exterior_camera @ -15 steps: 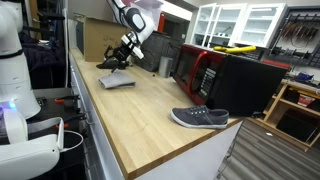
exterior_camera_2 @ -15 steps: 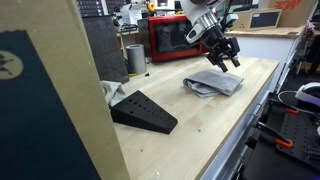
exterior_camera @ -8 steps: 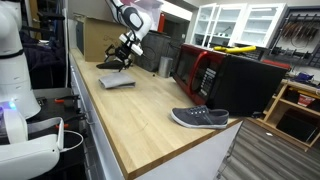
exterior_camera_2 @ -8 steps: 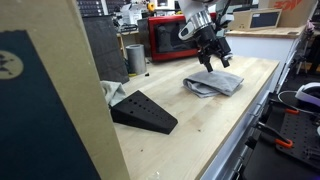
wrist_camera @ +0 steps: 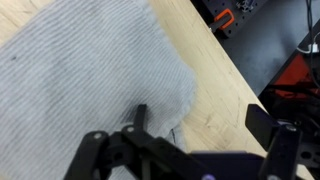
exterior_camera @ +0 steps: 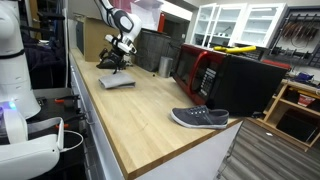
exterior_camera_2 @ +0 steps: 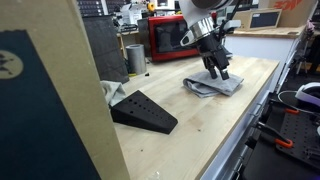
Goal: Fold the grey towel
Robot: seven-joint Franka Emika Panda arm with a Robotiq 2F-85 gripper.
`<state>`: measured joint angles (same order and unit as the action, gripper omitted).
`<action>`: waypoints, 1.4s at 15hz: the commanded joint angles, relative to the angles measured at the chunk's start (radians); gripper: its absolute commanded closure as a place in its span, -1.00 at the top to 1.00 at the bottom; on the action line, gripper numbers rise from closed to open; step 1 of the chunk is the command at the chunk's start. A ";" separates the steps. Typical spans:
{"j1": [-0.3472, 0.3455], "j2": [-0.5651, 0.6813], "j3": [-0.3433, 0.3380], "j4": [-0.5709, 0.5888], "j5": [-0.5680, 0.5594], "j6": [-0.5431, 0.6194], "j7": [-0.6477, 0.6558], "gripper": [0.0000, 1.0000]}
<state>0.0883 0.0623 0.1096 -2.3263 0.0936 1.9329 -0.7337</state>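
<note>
The grey towel (exterior_camera: 118, 83) lies folded and flat on the wooden table at its far end; it also shows in the other exterior view (exterior_camera_2: 213, 85). In the wrist view the ribbed towel (wrist_camera: 80, 80) fills the left, with a rounded corner near the table's edge. My gripper (wrist_camera: 200, 125) hangs just above that corner, open and empty. One finger (wrist_camera: 140, 115) is over the cloth, the other over bare wood. The gripper also shows in both exterior views (exterior_camera: 118, 63) (exterior_camera_2: 216, 68).
A grey shoe (exterior_camera: 200, 117) lies near the table's front. A red and black microwave (exterior_camera_2: 170, 38) stands to the right of the towel. A black wedge (exterior_camera_2: 143, 110) and a metal cup (exterior_camera_2: 135, 58) are on the table. The table edge (wrist_camera: 235, 75) runs close beside the towel.
The gripper has come down and turned over the towel's corner near the table edge. The towel has not moved.
</note>
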 commanded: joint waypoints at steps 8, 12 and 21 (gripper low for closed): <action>0.007 -0.086 -0.002 -0.281 -0.146 0.561 0.495 1.00; -0.002 -0.087 -0.012 -0.309 -0.333 0.627 0.814 0.17; 0.001 -0.084 0.001 -0.247 -0.494 0.537 1.218 -0.99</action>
<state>0.0886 -0.0195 0.1093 -2.5941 -0.3755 2.5189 0.4173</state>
